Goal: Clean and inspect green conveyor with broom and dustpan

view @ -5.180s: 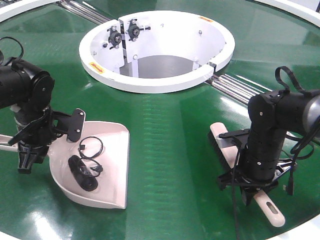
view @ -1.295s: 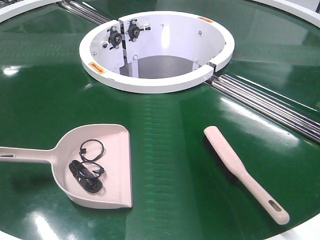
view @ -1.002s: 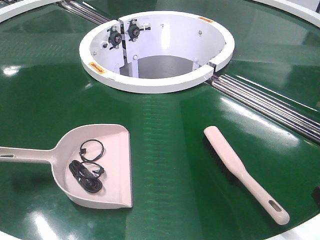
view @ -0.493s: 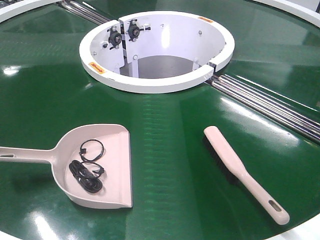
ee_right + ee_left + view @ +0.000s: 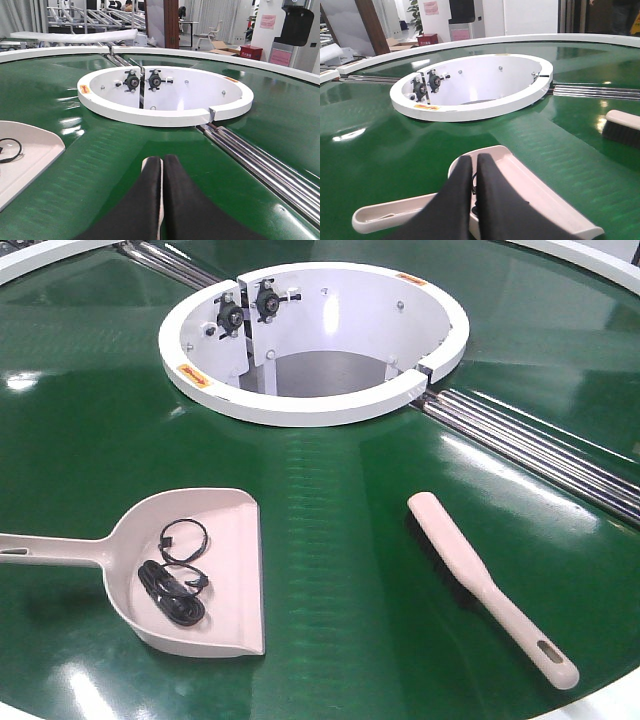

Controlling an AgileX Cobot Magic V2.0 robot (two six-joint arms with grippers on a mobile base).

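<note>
High front view angled down, two low wrist views, all sharing white ring opening [image 5: 313,340]

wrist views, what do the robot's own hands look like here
Each wrist view shows only two fingers of its hand. The left hand has matte black, smooth fingers, broad below and tapering to rounded tips. The right hand looks the same. No cables or markings show; the front view shows no arm.

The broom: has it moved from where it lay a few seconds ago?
Yes. The broom turned slightly in place, judged against the fixed white ring; no arm is over it now.
</note>
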